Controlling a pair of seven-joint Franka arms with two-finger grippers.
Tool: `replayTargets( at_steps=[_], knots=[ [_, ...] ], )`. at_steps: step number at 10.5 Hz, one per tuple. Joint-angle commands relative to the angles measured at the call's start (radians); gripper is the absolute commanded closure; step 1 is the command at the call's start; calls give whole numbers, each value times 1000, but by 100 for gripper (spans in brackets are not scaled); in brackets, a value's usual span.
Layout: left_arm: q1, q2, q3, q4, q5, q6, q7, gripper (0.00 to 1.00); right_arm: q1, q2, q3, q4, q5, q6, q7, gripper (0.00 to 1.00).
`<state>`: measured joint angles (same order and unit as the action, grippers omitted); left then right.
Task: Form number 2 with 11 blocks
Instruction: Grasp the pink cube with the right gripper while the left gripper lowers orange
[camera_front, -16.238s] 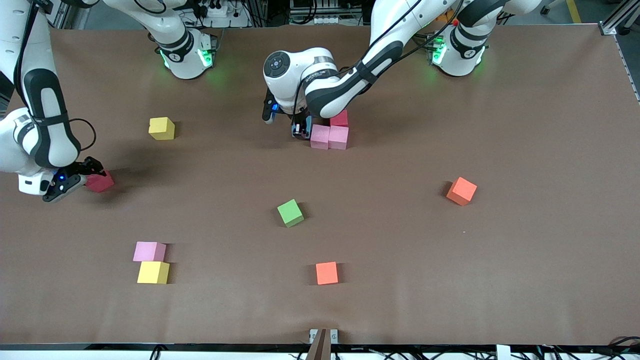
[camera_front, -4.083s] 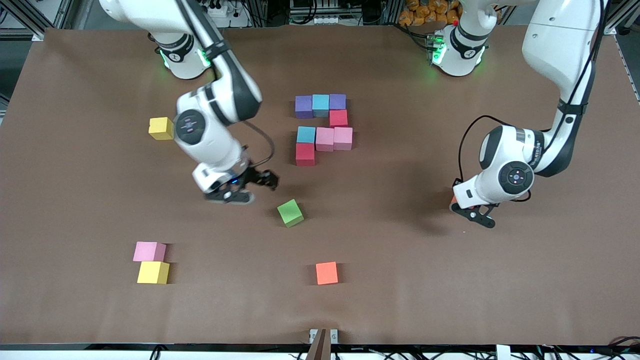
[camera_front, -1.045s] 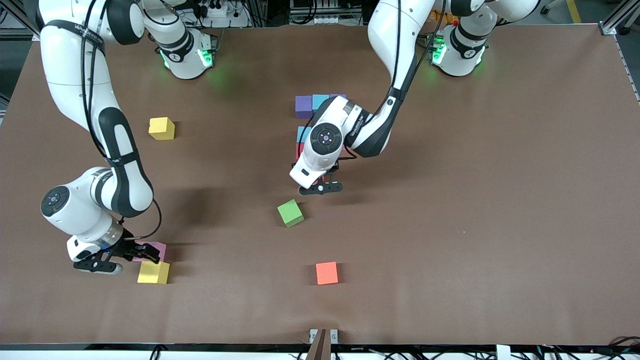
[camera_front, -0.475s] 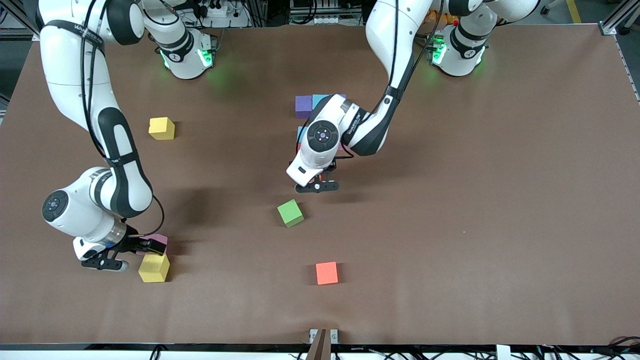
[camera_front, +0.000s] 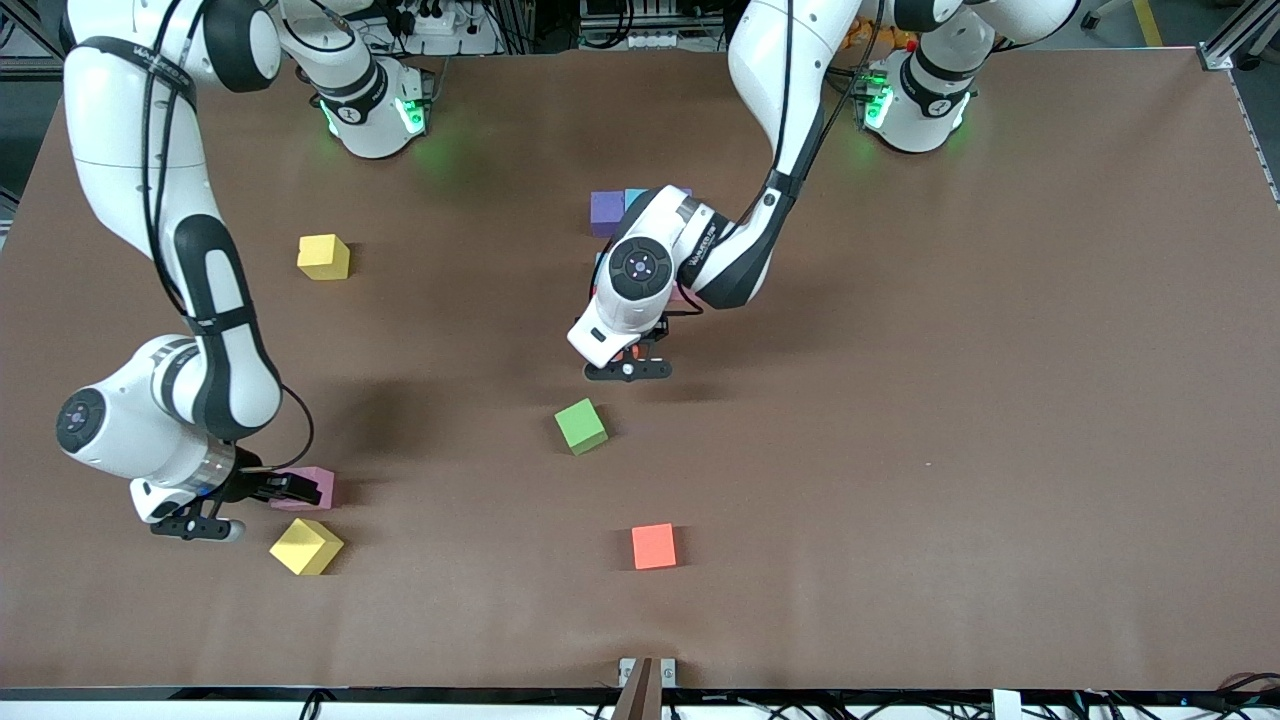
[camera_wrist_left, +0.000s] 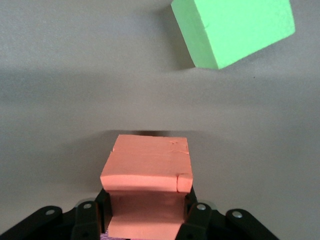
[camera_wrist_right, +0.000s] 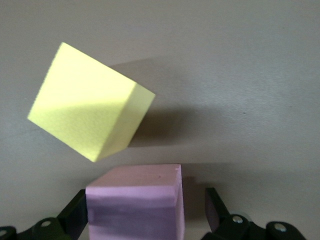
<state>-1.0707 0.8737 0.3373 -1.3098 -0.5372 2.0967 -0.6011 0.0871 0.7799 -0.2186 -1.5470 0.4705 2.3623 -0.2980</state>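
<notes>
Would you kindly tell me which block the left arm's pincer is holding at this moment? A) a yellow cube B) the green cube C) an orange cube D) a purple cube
C: in the left wrist view the left pincer is shut on a small matte orange cube, while the green cube lies loose on the table.

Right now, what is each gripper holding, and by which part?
Left gripper: orange block, clamped by opposite side faces. Right gripper straddles the pink block; fingers apart, no hold.
</notes>
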Motion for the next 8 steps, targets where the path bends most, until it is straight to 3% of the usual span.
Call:
replayTargets(
  at_steps=[1, 7, 8],
  knots=[
    [-6, 25, 2, 23, -26, 5, 43, 51, -15, -10, 12, 5, 17, -47, -20, 0],
    [-6, 27, 2, 23, -26, 5, 46, 45, -3, -7, 12, 1, 42, -57, 4, 0],
    [-6, 27, 2, 23, -26, 5, 46, 45, -3, -7, 12, 2, 37, -57, 2, 7]
  ],
)
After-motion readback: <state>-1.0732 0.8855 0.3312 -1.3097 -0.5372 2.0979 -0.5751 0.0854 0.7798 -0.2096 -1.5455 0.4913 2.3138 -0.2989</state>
